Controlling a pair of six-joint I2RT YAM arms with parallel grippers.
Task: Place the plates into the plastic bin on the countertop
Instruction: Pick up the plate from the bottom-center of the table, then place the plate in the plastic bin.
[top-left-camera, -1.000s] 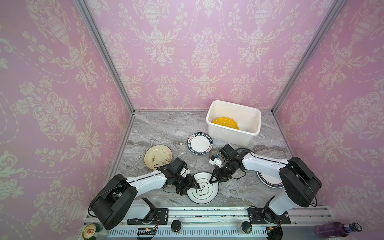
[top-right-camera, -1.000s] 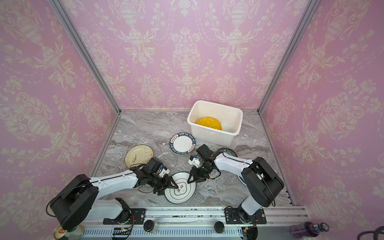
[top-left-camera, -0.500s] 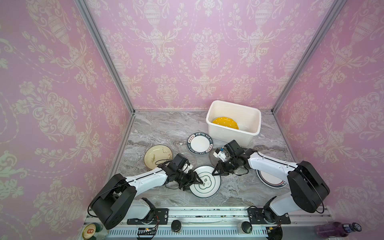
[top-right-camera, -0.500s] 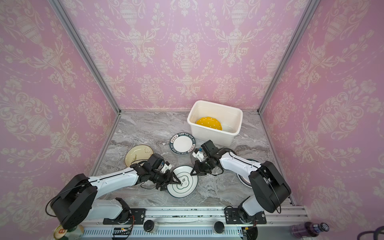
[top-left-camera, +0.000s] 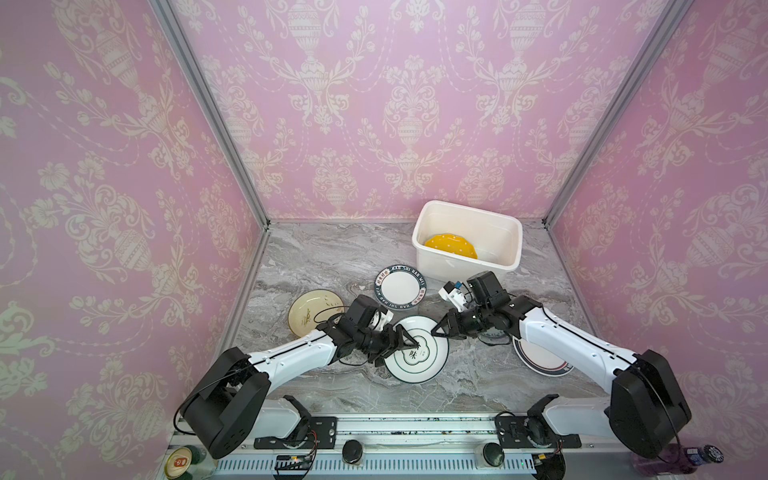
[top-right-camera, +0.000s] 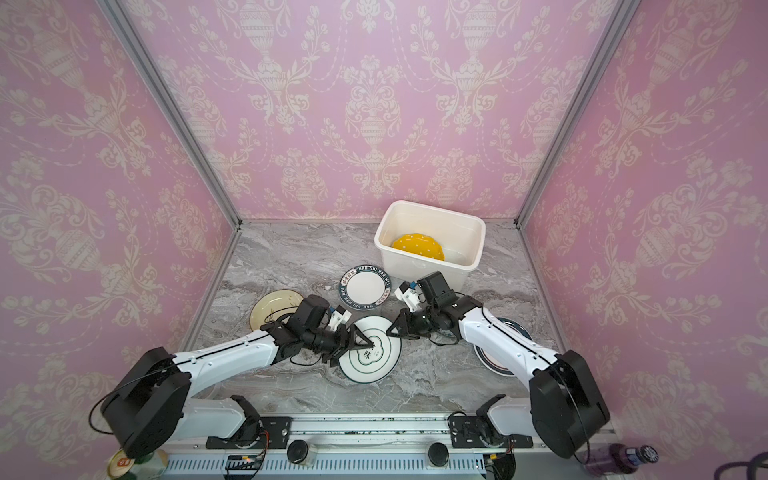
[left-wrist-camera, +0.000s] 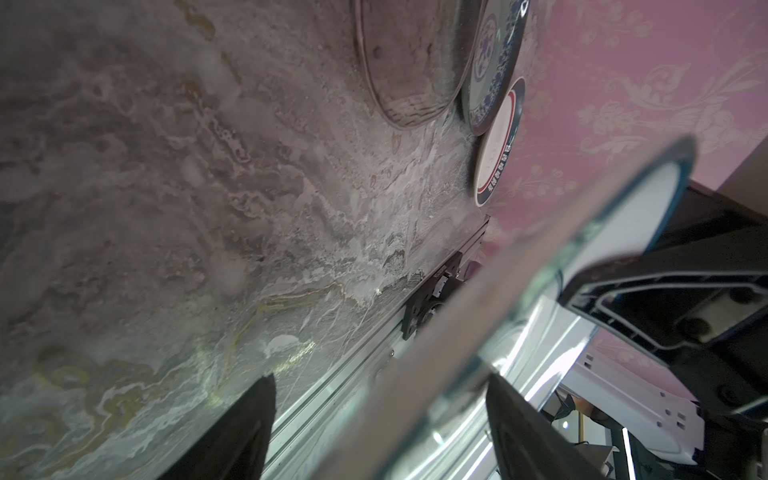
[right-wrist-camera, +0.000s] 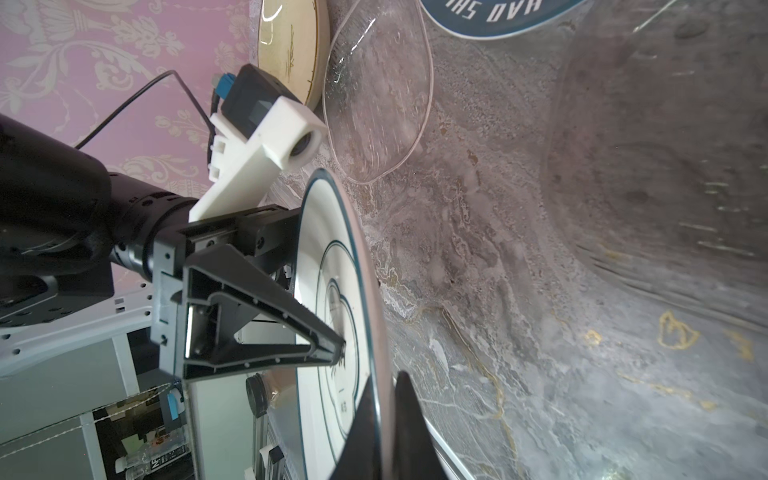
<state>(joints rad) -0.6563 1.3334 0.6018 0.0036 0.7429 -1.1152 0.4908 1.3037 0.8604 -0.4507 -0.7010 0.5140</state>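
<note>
A white plate with a dark green rim (top-left-camera: 417, 359) (right-wrist-camera: 332, 270) is held up above the countertop, near its front. My right gripper (top-left-camera: 435, 332) (right-wrist-camera: 384, 424) is shut on its far right rim. My left gripper (top-left-camera: 399, 347) (left-wrist-camera: 386, 428) stands open astride the plate's left rim (left-wrist-camera: 457, 332), one finger above the plate and one below. The white plastic bin (top-left-camera: 465, 205) (top-right-camera: 432, 203) stands at the back right, with a dotted yellow plate (top-left-camera: 451, 246) in it.
On the countertop lie a lettered dark-rimmed plate (top-left-camera: 401, 286), a cream plate (top-left-camera: 311, 313), a clear glass plate (right-wrist-camera: 378, 91), and a dark-rimmed plate (top-left-camera: 540, 357) under my right arm. Pink walls enclose three sides. A rail (top-left-camera: 415, 424) runs along the front.
My right gripper closed on the green-rimmed plate's rim. The left gripper's jaws widened around the plate. The plate shifted a little away from the front edge.
</note>
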